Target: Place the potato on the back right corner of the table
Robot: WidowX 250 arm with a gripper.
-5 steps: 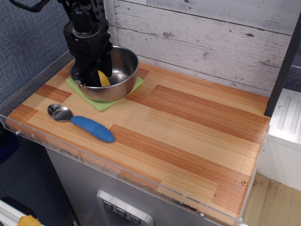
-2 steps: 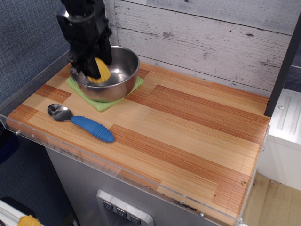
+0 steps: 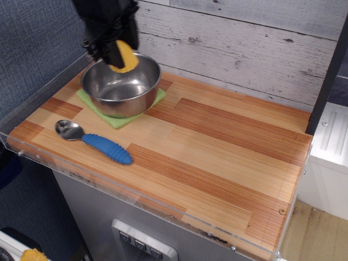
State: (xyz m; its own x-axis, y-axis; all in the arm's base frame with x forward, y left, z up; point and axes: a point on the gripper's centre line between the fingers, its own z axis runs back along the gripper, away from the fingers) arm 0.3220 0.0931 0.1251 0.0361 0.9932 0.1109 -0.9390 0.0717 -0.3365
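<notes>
The potato (image 3: 124, 57) is a small yellow ridged toy held between the fingers of my black gripper (image 3: 117, 53). The gripper is shut on it and holds it in the air just above the far rim of the steel bowl (image 3: 120, 86). The bowl is empty inside. The table (image 3: 217, 141) is a striped wooden top with a clear acrylic rim; its back right corner lies far to the right of the gripper.
The steel bowl stands on a green cloth (image 3: 117, 118) at the table's back left. A spoon with a blue ribbed handle (image 3: 97, 142) lies near the front left edge. A whitewashed plank wall (image 3: 244, 43) runs behind the table.
The gripper has risen out of the bowl with the potato in it and moved slightly right. The bowl and spoon have not moved.
</notes>
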